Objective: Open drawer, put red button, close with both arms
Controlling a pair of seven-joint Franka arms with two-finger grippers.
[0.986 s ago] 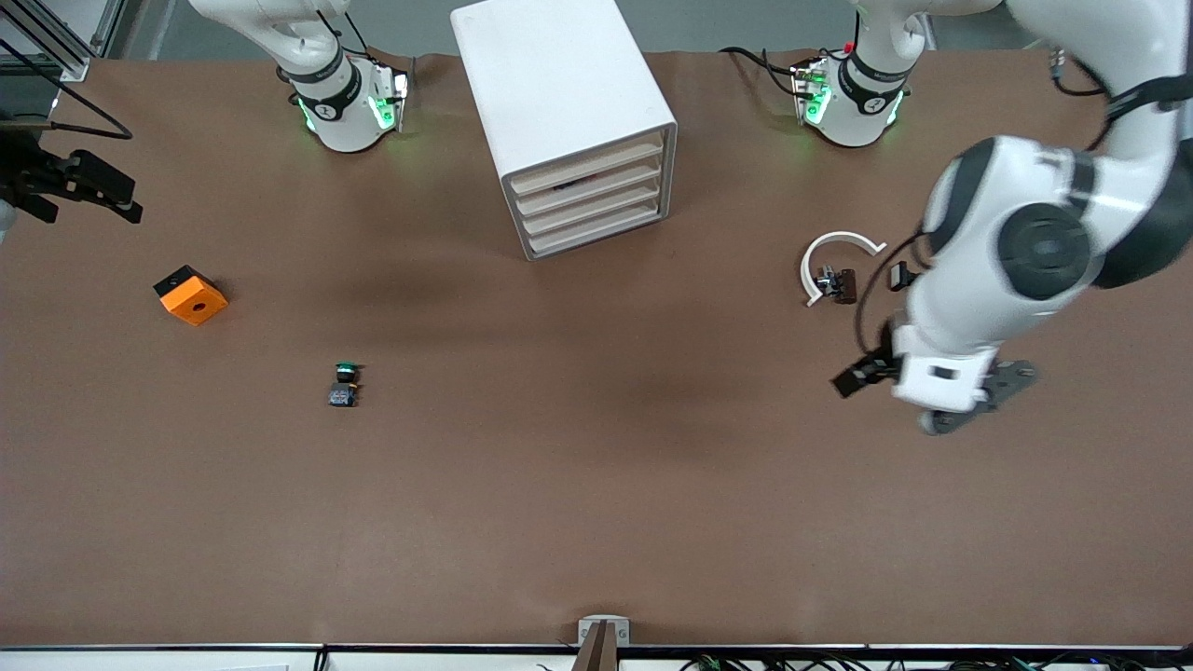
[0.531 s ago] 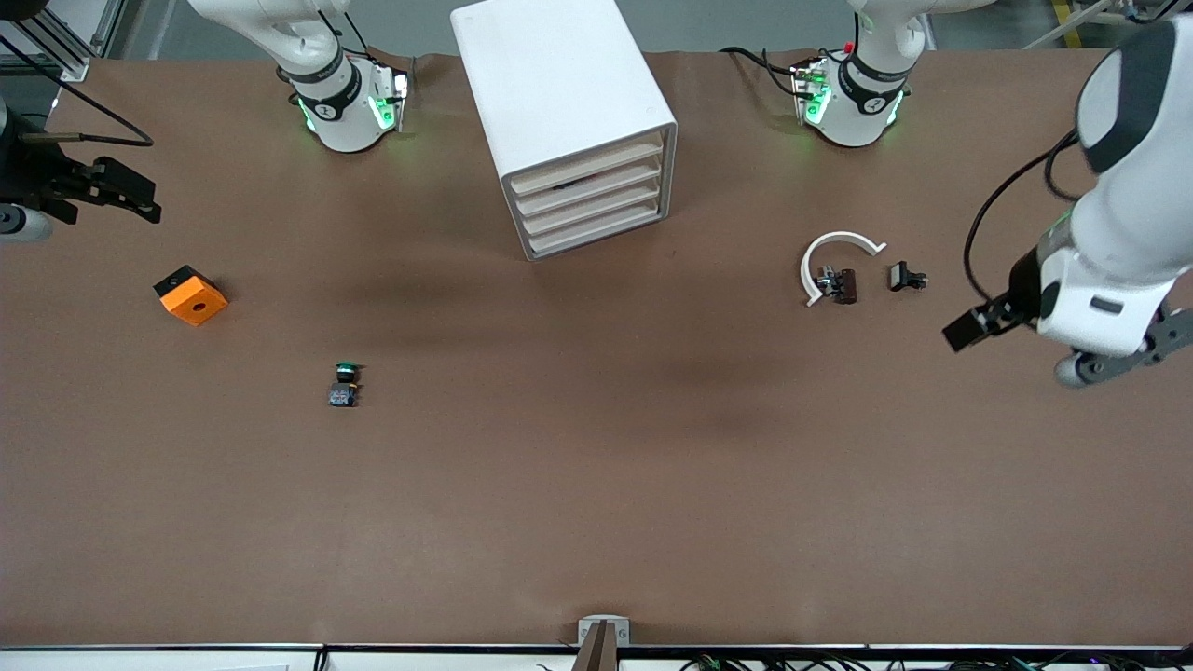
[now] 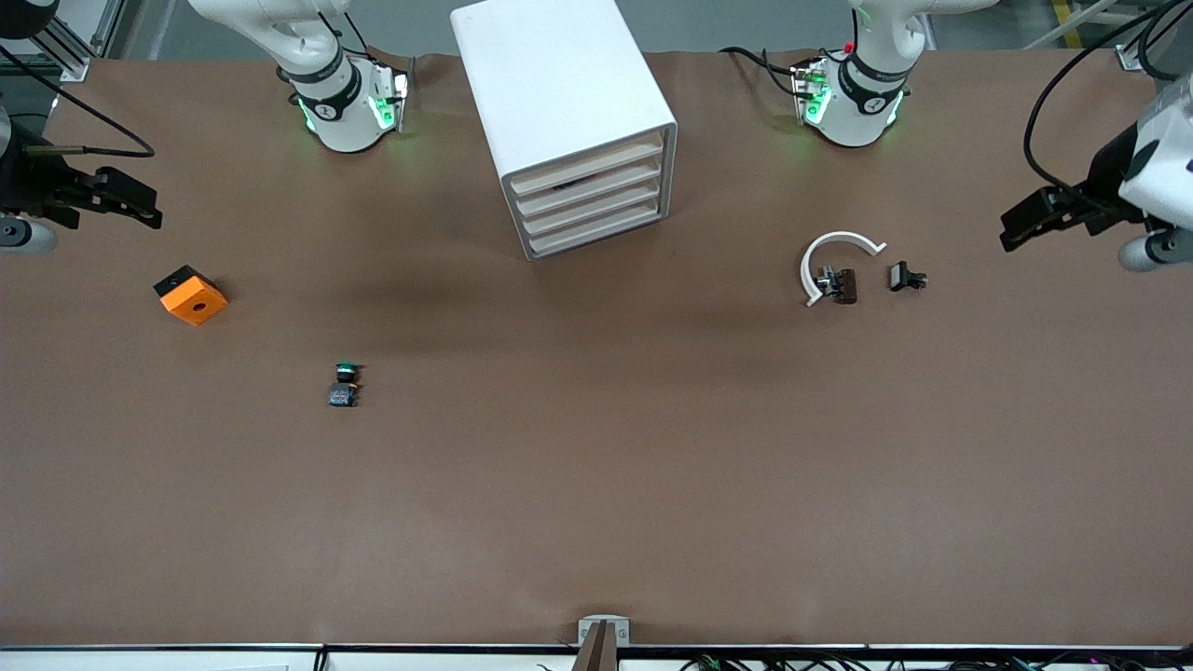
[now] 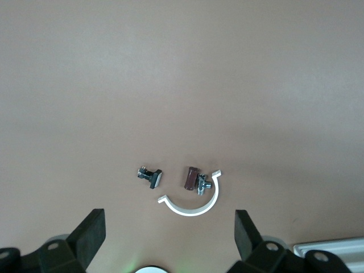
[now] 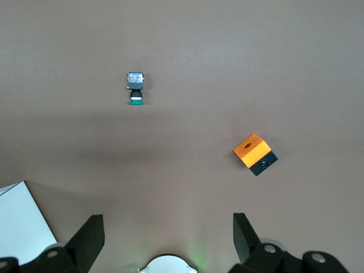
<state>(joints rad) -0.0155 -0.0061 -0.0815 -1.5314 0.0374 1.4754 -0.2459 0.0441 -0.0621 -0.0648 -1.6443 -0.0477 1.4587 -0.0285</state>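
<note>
The white cabinet (image 3: 559,93) stands at the middle of the table near the arms' bases. Its uppermost drawer (image 3: 589,166) sits pushed in, level with the three below it. The red button is not in view; only a small dark shape shows in the slot under the top drawer. My left gripper (image 3: 1018,224) hangs open and empty over the left arm's end of the table; in the left wrist view (image 4: 170,227) its fingers are wide apart. My right gripper (image 3: 140,207) is open and empty over the right arm's end, also in the right wrist view (image 5: 169,227).
A green-capped switch (image 3: 344,384) (image 5: 135,88) and an orange box (image 3: 190,294) (image 5: 255,153) lie toward the right arm's end. A white curved clip (image 3: 834,250) (image 4: 190,203), a brown part (image 3: 843,284) (image 4: 189,177) and a small black part (image 3: 904,277) (image 4: 151,176) lie toward the left arm's end.
The left arm has swung from over the small parts out to the left arm's end of the table. The right gripper has shifted slightly. Nothing on the table has moved.
</note>
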